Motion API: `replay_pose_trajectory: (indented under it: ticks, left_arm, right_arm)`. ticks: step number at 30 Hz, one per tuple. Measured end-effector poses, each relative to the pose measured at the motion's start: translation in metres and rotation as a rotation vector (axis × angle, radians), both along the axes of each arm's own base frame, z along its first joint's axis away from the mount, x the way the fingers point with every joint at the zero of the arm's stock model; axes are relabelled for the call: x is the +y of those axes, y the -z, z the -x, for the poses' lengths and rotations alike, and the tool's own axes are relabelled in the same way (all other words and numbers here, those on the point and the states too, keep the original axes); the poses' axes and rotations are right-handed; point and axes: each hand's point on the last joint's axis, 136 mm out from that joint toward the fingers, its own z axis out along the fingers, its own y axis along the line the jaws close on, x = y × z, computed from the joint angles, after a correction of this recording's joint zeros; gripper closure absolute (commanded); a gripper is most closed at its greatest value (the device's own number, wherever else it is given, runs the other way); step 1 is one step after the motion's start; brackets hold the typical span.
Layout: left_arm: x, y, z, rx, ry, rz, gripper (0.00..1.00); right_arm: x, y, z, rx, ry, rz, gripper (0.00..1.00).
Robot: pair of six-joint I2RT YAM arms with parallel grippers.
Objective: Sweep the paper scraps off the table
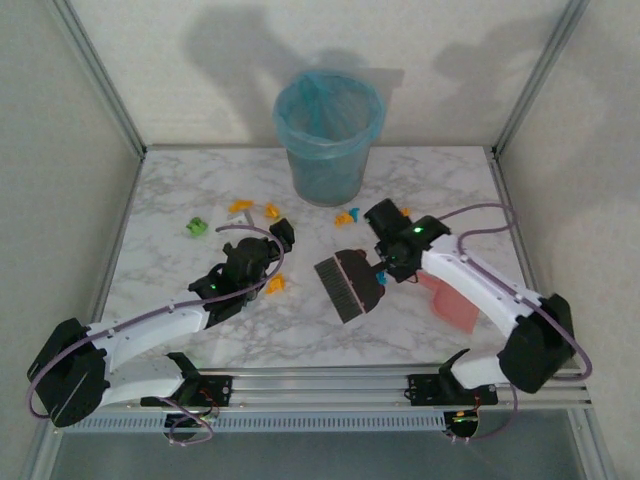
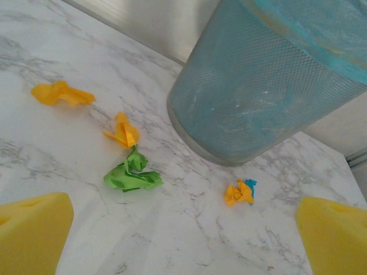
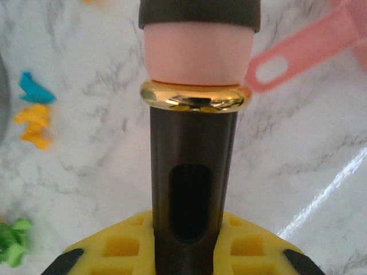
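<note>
Marbled white bench, railed in aluminium.
Paper scraps are strewn before the blue-lined bin; left pincer is held apart, right pincer is clamped on the brush.

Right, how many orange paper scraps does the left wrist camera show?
3 orange scraps: one far left, one above the green scrap, one beside a blue bit. Some may be hidden.

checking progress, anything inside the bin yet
Inside the bin the blue liner shows; no paper can be made out in it, but its bottom is partly hidden behind the near wall. The paper scraps lie on the table.
</note>
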Motion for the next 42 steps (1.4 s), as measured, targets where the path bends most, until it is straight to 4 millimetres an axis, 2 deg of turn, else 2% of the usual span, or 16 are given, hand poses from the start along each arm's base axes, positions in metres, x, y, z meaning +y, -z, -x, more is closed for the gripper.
replay_pose_trajectory:
  ticks: [2, 7, 10, 14, 21, 25, 32, 38, 42]
  left_arm:
    - [0.003, 0.002, 0.000, 0.005, -0.015, 0.001, 0.00]
    - [0.010, 0.005, 0.001, 0.015, -0.053, 0.002, 0.01]
    - [0.016, 0.003, 0.004, 0.010, -0.079, 0.011, 0.00]
    - [0.027, 0.001, 0.007, -0.002, -0.119, 0.035, 0.00]
    - [0.045, 0.008, 0.009, 0.008, -0.181, 0.057, 0.00]
    - [0.047, 0.008, 0.009, 0.008, -0.189, 0.071, 0.01]
    - [0.047, 0.008, 0.009, 0.010, -0.191, 0.079, 0.00]
    - [0.047, 0.008, 0.009, 0.010, -0.191, 0.081, 0.00]
    - [0.047, 0.008, 0.009, 0.010, -0.192, 0.084, 0.00]
  right_arm:
    - [0.013, 0.017, 0.006, 0.046, 0.002, 0.015, 1.00]
    - [0.026, 0.058, 0.012, 0.160, 0.048, 0.079, 1.00]
    - [0.043, 0.071, 0.016, 0.190, 0.049, 0.089, 1.00]
    - [0.063, 0.077, 0.016, 0.200, 0.058, 0.079, 1.00]
    - [0.092, 0.089, 0.017, 0.215, 0.100, 0.047, 1.00]
    - [0.096, 0.099, 0.024, 0.235, 0.125, 0.055, 1.00]
    - [0.100, 0.098, 0.035, 0.229, 0.139, 0.073, 1.00]
    - [0.096, 0.106, 0.041, 0.243, 0.151, 0.078, 1.00]
    - [0.102, 0.110, 0.041, 0.252, 0.150, 0.048, 1.00]
